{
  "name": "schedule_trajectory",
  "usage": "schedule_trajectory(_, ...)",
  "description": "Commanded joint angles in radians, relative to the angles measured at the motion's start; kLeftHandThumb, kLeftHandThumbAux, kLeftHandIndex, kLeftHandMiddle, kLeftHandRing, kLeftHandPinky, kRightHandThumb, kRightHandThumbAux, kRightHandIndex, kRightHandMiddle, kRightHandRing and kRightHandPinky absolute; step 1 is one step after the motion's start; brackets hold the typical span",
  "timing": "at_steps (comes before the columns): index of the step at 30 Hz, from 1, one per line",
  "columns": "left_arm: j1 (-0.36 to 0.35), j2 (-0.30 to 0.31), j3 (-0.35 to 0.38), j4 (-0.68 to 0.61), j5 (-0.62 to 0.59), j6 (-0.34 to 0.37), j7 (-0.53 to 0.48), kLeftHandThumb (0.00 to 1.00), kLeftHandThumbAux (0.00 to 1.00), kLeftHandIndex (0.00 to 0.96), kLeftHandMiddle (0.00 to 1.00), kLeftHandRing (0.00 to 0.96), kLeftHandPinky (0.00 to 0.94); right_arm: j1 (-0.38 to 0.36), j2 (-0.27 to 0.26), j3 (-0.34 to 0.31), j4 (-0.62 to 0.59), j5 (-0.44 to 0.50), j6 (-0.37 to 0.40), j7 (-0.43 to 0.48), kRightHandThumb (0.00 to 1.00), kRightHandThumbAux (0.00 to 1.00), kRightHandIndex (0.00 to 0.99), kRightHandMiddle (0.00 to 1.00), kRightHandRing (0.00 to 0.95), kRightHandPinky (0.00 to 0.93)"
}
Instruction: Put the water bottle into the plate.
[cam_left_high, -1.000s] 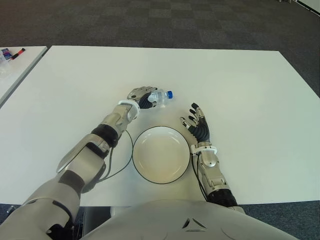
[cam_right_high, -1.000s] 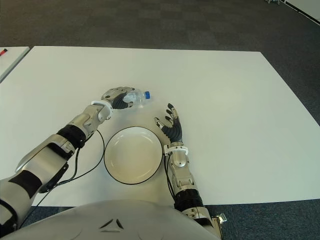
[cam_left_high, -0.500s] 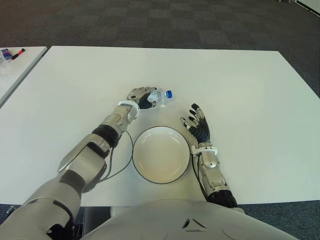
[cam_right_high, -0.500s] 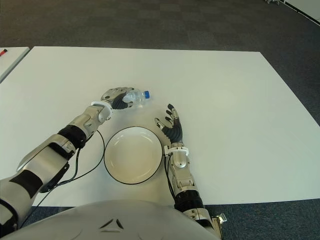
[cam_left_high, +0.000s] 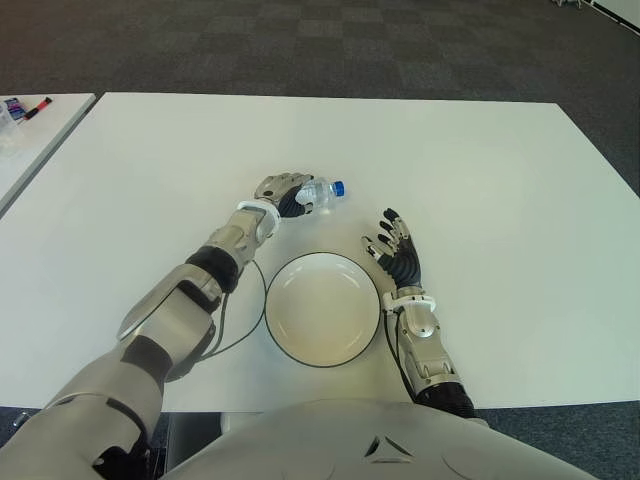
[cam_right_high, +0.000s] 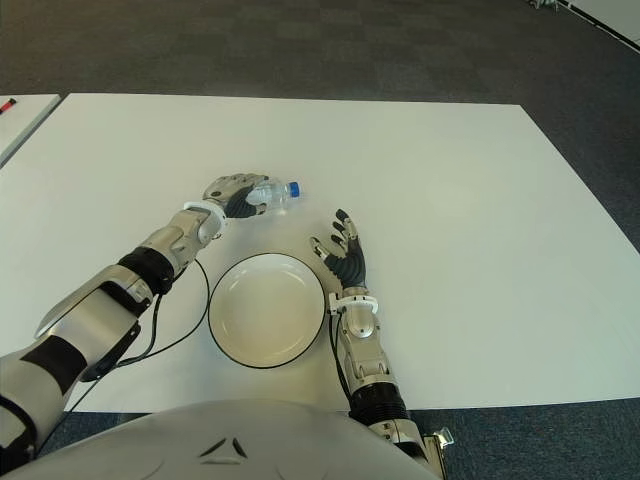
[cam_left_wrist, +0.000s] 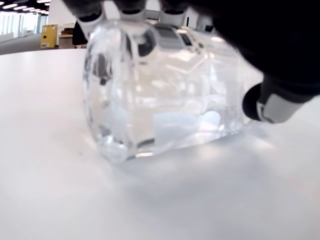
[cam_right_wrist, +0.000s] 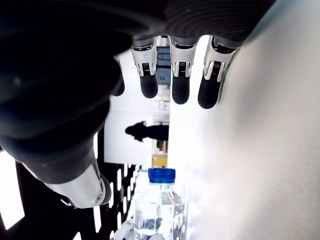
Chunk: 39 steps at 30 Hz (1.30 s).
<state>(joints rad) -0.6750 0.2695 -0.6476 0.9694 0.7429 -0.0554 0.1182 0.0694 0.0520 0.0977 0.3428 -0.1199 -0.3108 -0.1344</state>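
two hands are on your white table, and only the left hand is busy. its fingers are curled over the top of the water bottle, which lies on its side on the table, and the thumb presses the bottle's flank from the other side, so you have it gripped. the bottle's base sits inside the palm and its blue cap sticks out past the fingertips, pointing toward the robot's right. in the left wrist view the clear body touches the tabletop, not lifted. the plate, white with a dark rim, sits nearer the robot than the bottle, apart from it and with nothing in it. your right hand shows just beside the plate's right edge, fingers spread and straight, holding nothing. a thin dark cable curves along the plate's left side.
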Motion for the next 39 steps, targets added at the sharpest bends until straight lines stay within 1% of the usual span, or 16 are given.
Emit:
schedule_trajectory(1,0.047,-0.014,-0.037,0.067,0.033,0.013,-0.027,0.487,0.445,0.026,0.122,0.142,0.199,0.019,0.002,-0.006,0.021,0.002,0.035,0.002,0.31,0.778,0.07,0.1,0.107,0.152)
schedule_trajectory(8,0.038,-0.022,-0.047,0.09,0.041,0.017,-0.029,0.49,0.457,0.007,0.109,0.128,0.181,0.018,0.002,-0.005,0.022,-0.001,0.031,0.0,0.306,0.773,0.069,0.101,0.107,0.149)
schedule_trajectory(16,0.027,-0.027,-0.06,0.109,0.045,0.015,-0.03,0.485,0.45,0.0,0.088,0.106,0.163,0.015,0.003,-0.006,0.026,0.0,0.027,-0.002,0.323,0.78,0.07,0.098,0.103,0.144)
schedule_trajectory(26,0.019,-0.023,-0.081,0.112,0.052,0.013,-0.041,0.432,0.405,0.0,0.067,0.079,0.137,0.013,0.002,-0.006,0.03,0.0,0.026,-0.001,0.316,0.785,0.069,0.101,0.105,0.149)
schedule_trajectory(30,0.021,-0.021,-0.081,0.109,0.054,0.013,-0.042,0.408,0.385,0.0,0.07,0.082,0.145,0.013,0.002,-0.006,0.031,0.0,0.024,0.0,0.316,0.781,0.067,0.104,0.108,0.153)
schedule_trajectory(34,0.021,-0.022,-0.08,0.109,0.053,0.015,-0.044,0.4,0.38,0.0,0.071,0.078,0.125,0.012,0.002,-0.006,0.032,0.0,0.022,-0.001,0.317,0.774,0.065,0.102,0.107,0.152)
schedule_trajectory(39,0.023,-0.021,-0.078,0.106,0.054,0.017,-0.045,0.4,0.371,0.0,0.074,0.076,0.133,0.012,0.003,-0.007,0.033,0.001,0.02,0.0,0.326,0.771,0.068,0.098,0.103,0.146)
